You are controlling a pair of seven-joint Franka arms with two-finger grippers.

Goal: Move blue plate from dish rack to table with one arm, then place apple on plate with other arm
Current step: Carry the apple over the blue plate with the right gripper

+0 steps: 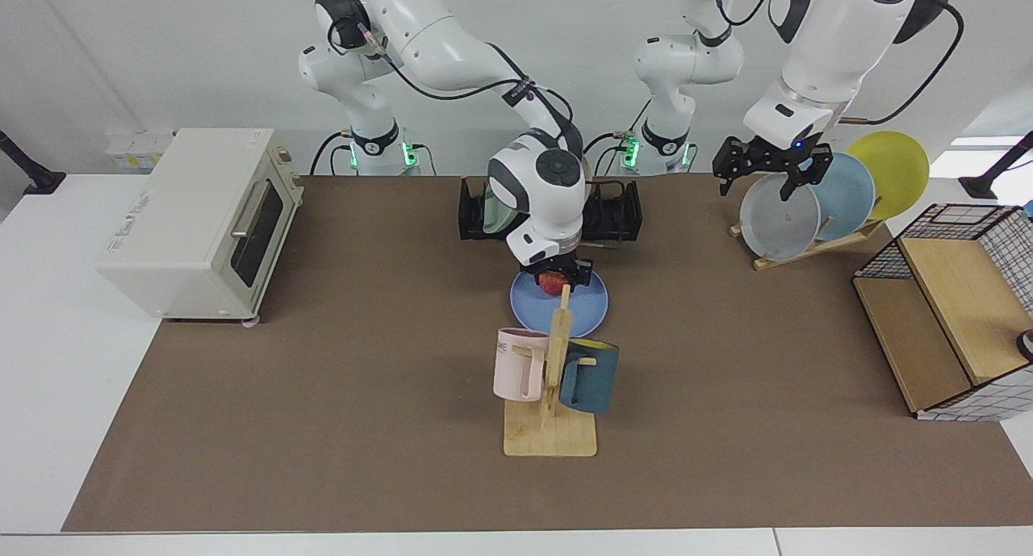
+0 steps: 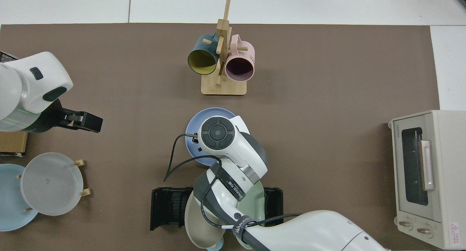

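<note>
The blue plate (image 1: pixel 583 307) lies flat on the brown table (image 1: pixel 323 362), just in front of the black dish rack (image 1: pixel 615 211). My right gripper (image 1: pixel 555 282) hangs low over the plate's back half, shut on the red apple (image 1: pixel 553 282). In the top view the right arm's wrist covers the apple and most of the blue plate (image 2: pixel 193 127); the dish rack (image 2: pixel 168 208) is behind it. My left gripper (image 1: pixel 768 173) waits high in front of the wooden plate stand; in the top view the left gripper (image 2: pixel 86 121) is near the left edge.
A wooden mug tree (image 1: pixel 551 395) with a pink and a teal mug stands right in front of the plate. A toaster oven (image 1: pixel 202 221) sits at one end. At the other are a plate stand (image 1: pixel 807 241) with grey, pale blue and yellow plates, and a wire-and-wood shelf (image 1: pixel 944 314).
</note>
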